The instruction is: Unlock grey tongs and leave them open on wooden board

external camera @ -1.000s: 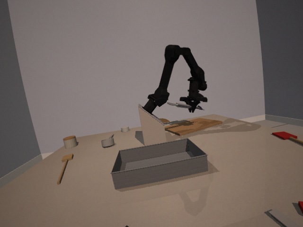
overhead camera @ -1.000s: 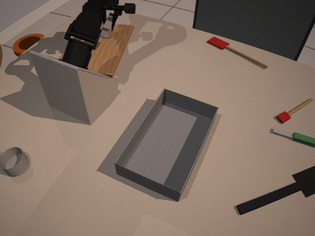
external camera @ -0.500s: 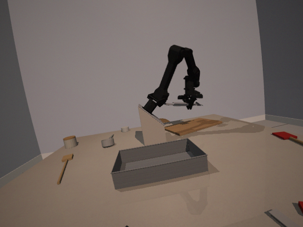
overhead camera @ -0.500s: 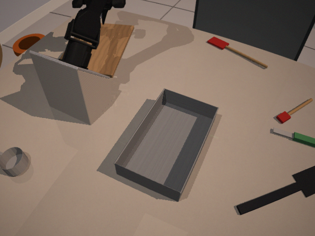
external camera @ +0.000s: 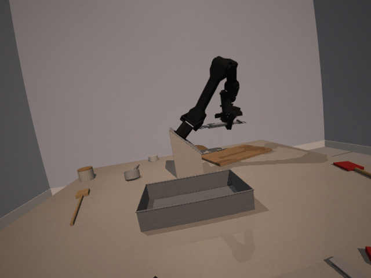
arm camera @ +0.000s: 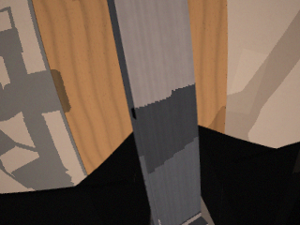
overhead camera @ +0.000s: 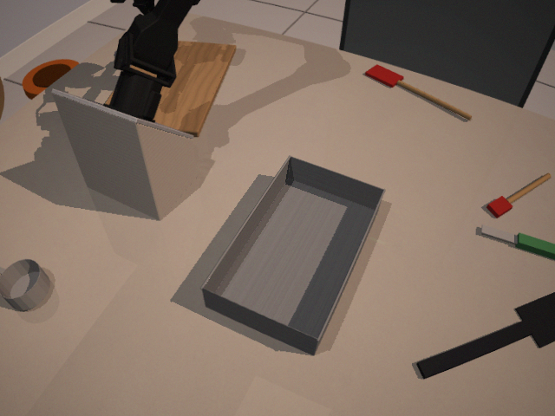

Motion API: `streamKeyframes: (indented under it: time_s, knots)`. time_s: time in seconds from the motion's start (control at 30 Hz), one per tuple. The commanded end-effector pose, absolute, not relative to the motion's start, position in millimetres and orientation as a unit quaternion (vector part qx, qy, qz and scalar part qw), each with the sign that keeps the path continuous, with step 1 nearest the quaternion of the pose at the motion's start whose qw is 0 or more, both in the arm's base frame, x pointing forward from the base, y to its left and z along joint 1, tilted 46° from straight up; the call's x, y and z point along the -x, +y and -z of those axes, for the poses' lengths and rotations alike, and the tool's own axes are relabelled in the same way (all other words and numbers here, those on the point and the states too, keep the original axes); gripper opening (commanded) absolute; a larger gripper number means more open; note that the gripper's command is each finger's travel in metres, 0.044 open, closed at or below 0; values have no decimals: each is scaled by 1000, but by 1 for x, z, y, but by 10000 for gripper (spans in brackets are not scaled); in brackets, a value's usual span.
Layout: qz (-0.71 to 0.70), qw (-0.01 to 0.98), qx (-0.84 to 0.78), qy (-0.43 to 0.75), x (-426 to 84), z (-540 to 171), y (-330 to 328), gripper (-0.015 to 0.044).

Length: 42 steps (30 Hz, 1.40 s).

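Note:
The grey tongs (external camera: pixel 218 125) (arm camera: pixel 164 117) hang in the air, roughly level, with their long side crossing the wrist view. My gripper (external camera: pixel 229 125) (arm camera: pixel 160 130) is shut on them, pointing down. In the top view the tongs are not visible and the gripper is mostly hidden or out of frame. Whether the tongs are locked cannot be told. The wooden board (overhead camera: pixel 208 85) (external camera: pixel 263 149) (arm camera: pixel 91 94) lies flat on the table below the tongs, behind the arm's base. The roasting tin (overhead camera: pixel 264 320) (external camera: pixel 197 214) stands in front, with nothing in or across it.
The tall slanted arm stand (overhead camera: pixel 170 174) (external camera: pixel 187 163) rises between tin and board. An orange bowl (overhead camera: pixel 29 87) is left of the board. A metal cup (overhead camera: pixel 37 284) (external camera: pixel 131 174) stands left of the tin. A red spatula (overhead camera: pixel 383 74) (external camera: pixel 347 165) and a black turner (overhead camera: pixel 474 347) lie to the right.

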<state>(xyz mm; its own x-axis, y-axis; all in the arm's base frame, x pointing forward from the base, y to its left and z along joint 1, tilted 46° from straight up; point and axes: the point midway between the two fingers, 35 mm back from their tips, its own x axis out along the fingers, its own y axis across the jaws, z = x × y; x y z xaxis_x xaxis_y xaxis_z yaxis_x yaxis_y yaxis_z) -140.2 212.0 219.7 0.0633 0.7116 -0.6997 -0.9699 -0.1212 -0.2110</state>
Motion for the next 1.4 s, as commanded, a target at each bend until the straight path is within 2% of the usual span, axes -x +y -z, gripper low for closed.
streamKeyframes:
  time_s: [0.0, 0.27, 0.87, 1.37]
  knots:
    - [-661, 642, 342, 183, 144, -222, 211, -150]
    - [-673, 639, 333, 167, 149, -223, 213, -150]
    - [-755, 617, 221, 11, 184, -233, 214, -150]
    - [-767, 625, 126, -75, 184, -242, 195, -150]
